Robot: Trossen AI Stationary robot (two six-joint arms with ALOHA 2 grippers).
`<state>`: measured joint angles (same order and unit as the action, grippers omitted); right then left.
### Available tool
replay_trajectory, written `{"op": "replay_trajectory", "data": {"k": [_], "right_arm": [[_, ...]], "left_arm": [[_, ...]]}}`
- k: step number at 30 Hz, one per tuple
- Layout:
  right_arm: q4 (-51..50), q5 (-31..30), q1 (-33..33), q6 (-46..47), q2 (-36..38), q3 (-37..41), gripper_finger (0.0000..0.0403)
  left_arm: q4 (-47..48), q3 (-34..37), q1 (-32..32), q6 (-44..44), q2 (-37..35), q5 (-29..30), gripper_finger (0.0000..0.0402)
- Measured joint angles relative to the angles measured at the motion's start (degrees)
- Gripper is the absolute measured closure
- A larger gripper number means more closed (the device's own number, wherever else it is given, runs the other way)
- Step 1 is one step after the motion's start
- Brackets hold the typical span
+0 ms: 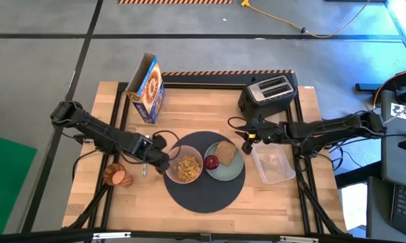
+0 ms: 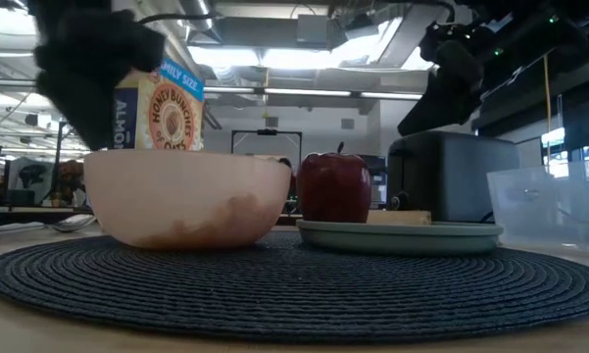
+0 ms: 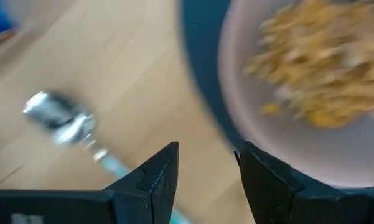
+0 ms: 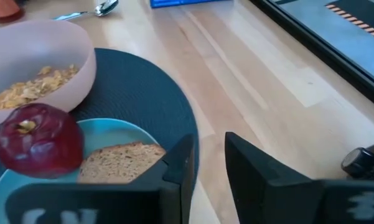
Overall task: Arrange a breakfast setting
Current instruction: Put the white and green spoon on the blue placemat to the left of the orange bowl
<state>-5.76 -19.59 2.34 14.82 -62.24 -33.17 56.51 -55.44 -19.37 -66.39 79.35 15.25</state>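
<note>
Breakfast things sit together on a round dark mat (image 1: 204, 191) in the middle of the wooden table (image 1: 209, 101). On the mat, a pink bowl (image 1: 184, 167) with cereal flakes in it is on the side nearer the left arm. Just beside it, a pale green plate (image 1: 231, 172) holds a slice of toast (image 1: 225, 152) and a small red apple (image 1: 211, 162). The apple is on the plate's edge closest to the bowl.

Off the mat, past the bowl, a metal spoon (image 1: 143, 167) lies on the wood, and an amber cup (image 1: 117, 175) lies farther out. A cereal box (image 1: 147, 88) and a black toaster (image 1: 269, 94) stand at the far side of the table from the mat. A clear tub (image 1: 273, 164) is next to the mat on the plate's side.

The left gripper (image 1: 163, 160) is right by the bowl's rim, fingers partly apart, holding nothing. The right gripper (image 1: 244, 137) hangs just off the mat near the toast, fingers a little apart, empty.
</note>
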Motion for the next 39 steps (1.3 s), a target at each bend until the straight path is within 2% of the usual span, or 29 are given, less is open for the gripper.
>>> {"op": "replay_trajectory", "data": {"k": [4, 6, 12, 18, 23, 29, 34, 39], "right_arm": [[-0.1, 0.1, 0.8, -0.1, 0.0, 0.0, 0.0307], [-0.2, 0.1, 0.8, -0.1, 0.0, 0.0, 0.0289], [-0.3, -3.6, 0.6, 0.4, 0.0, 0.0, 0.0227], [-0.3, -4.9, 0.6, 0.5, 0.0, 0.0, 0.0186], [-0.3, -4.9, 0.6, 0.5, 0.0, 0.0, 0.0174], [-0.4, -4.9, 0.6, 0.4, 0.0, 0.0, 0.0173], [-0.4, -4.9, 0.6, 0.4, 0.0, 0.0, 0.0173], [-0.4, -4.9, 0.6, 0.4, 0.0, 0.0, 0.0173]], "left_arm": [[8.9, 0.3, -1.3, -7.3, 0.0, 0.1, 0.0243], [10.0, 1.9, -1.3, -8.9, 0.0, -1.4, 0.0243], [3.4, 11.4, -0.4, -12.6, 0.0, -7.0, 0.0243], [0.8, 17.4, 2.2, -14.3, 0.0, -7.2, 0.0243], [-3.0, 17.9, 4.2, -11.2, -0.1, -7.2, 0.0243], [-3.4, 17.9, 5.7, -8.4, -0.6, -9.0, 0.0243], [-3.4, 18.0, 6.0, -8.1, -4.3, -9.8, 0.0243], [-3.9, 18.0, 6.0, -9.5, -8.9, -6.8, 0.0243]]}}
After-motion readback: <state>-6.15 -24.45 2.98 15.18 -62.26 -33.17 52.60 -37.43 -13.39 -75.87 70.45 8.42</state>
